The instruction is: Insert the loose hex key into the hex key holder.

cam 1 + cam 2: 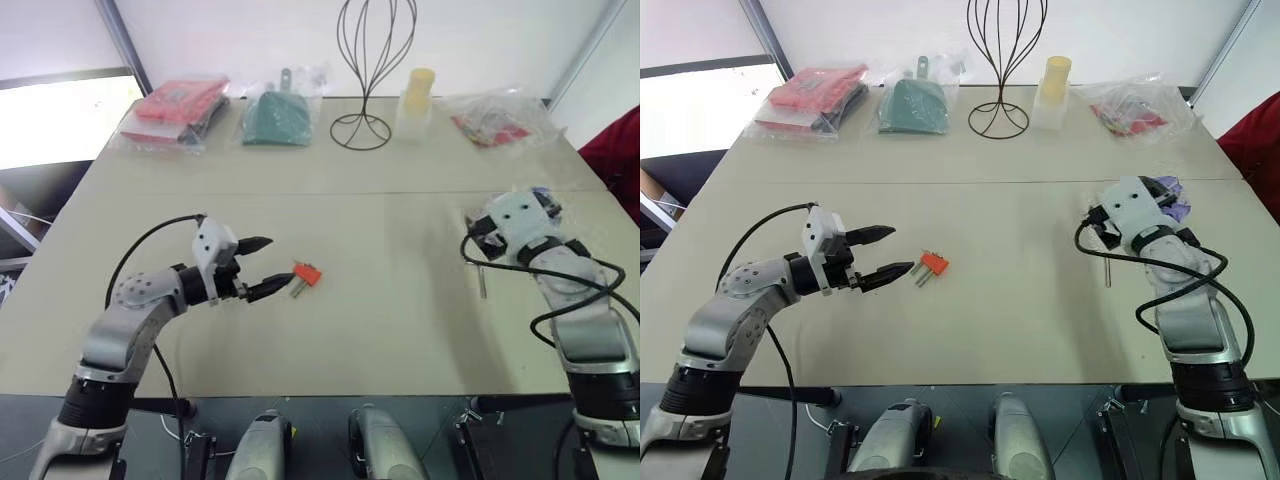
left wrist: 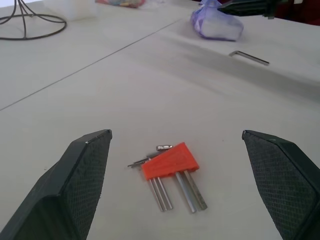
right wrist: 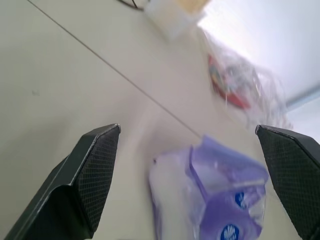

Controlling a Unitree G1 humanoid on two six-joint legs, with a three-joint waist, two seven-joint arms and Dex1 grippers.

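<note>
- Red-orange plastic marks the hex key holder (image 1: pixel 307 272), which is seen lying flat on the pale worktop (image 1: pixel 380 330), left of centre, with short grey metal keys protruding from its side.
- Just to the left of the holder, the left pincer (image 1: pixel 268 266) is held low over the worktop, its two black fingers spread wide and pointed at the block; nothing is gripped between them.
- In the left wrist view, the holder (image 2: pixel 169 161) is framed between the two parted fingers (image 2: pixel 75 185), apart from both of them.
- Silver-grey and thin, the loose hex key (image 1: pixel 481 281) is seen lying bare on the worktop on the right side, well apart from the holder and just beside the right arm.
- In the left wrist view the same key (image 2: pixel 250 57) is shown flat on the surface, its short bent end turned towards a purple-and-white plastic packet (image 2: pixel 215 25).
- The right pincer (image 3: pixel 190 175) is held above the worktop near that key, its jaws fully apart and empty, as shown by the right wrist view, where the two black fingers (image 3: pixel 90 180) stand wide on either side of the purple packet (image 3: pixel 215 200).
- Along the far edge of the worktop are set a black wire stand (image 1: pixel 365 70), a pale yellow cup-like container (image 1: pixel 418 95), and several clear bags: one with red contents (image 1: pixel 175 110), one with green (image 1: pixel 275 115) and one with mixed items (image 1: pixel 495 120).
</note>
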